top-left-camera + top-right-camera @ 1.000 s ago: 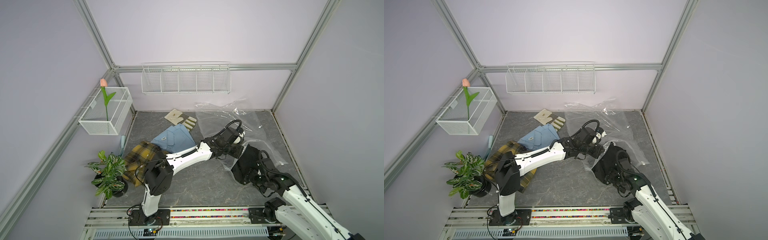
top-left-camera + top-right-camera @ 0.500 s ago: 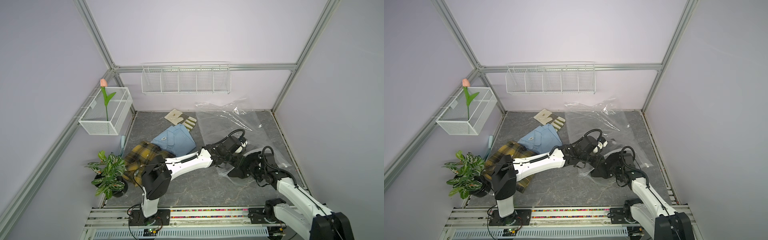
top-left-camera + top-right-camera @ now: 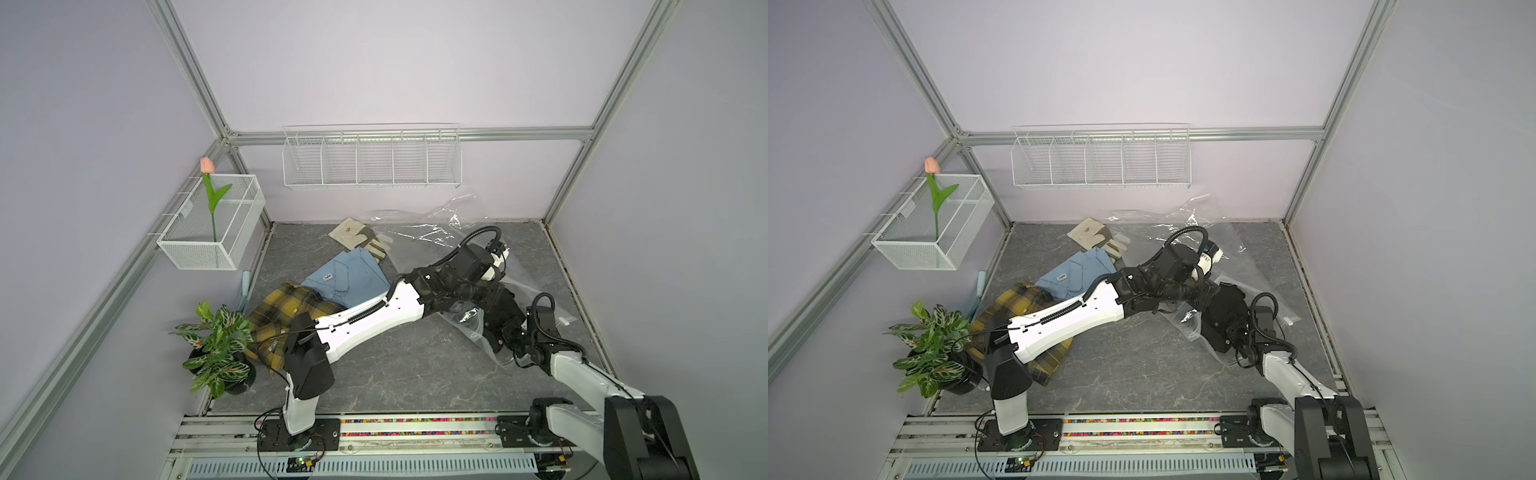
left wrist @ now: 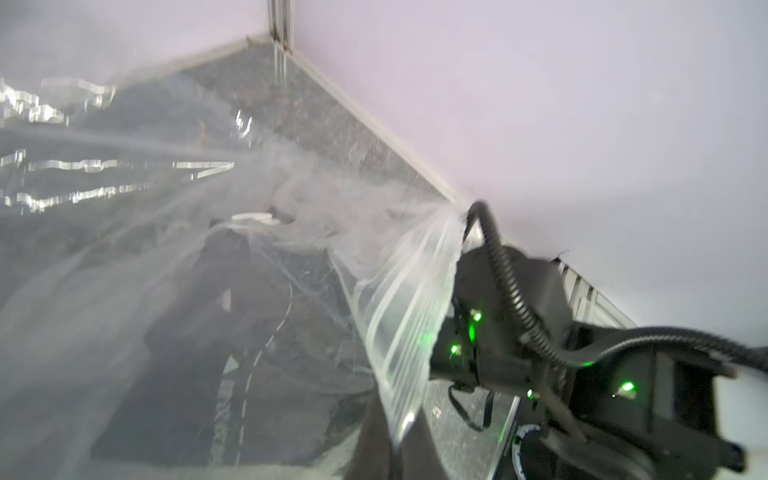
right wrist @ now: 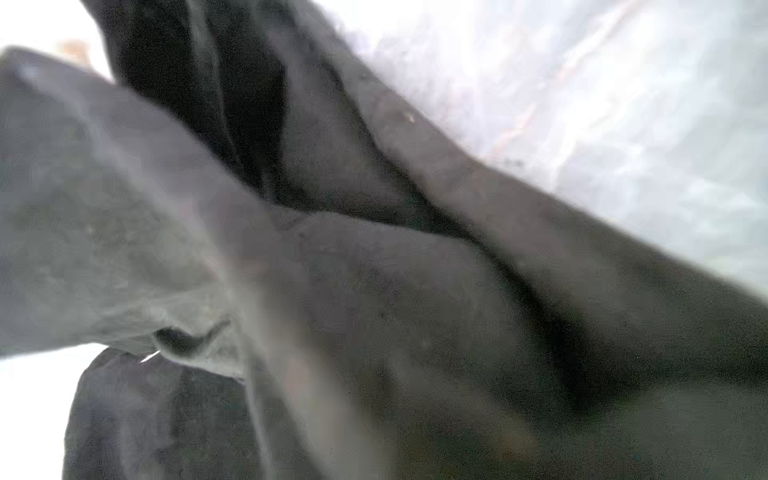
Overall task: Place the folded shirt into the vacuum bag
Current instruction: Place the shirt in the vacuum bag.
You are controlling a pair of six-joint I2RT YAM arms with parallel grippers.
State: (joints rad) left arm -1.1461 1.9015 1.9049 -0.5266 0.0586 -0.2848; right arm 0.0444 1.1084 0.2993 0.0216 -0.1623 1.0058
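Observation:
The clear vacuum bag (image 3: 436, 239) (image 3: 1241, 262) lies crinkled at the back right of the table. My left gripper (image 4: 392, 449) is shut on its ribbed zip-seal strip (image 4: 399, 332) and holds that edge up. A black folded shirt (image 3: 505, 309) (image 3: 1225, 311) sits at the bag's mouth and shows through the plastic in the left wrist view (image 4: 187, 353). The right arm (image 3: 540, 328) reaches into the shirt, which hides its gripper. Black cloth (image 5: 374, 270) fills the right wrist view, so the jaws are not visible. The round white valve (image 4: 251, 217) is on the bag.
A blue shirt (image 3: 349, 278), a yellow plaid shirt (image 3: 286, 311) and work gloves (image 3: 357, 237) lie to the left of the bag. A potted plant (image 3: 216, 345) stands at the front left. Wire baskets (image 3: 212, 228) (image 3: 372, 158) hang on the walls.
The right arm has dropped low and pushed forward into the black shirt at the bag's mouth. The left gripper has kept its pinch on the bag's edge, swinging slightly.

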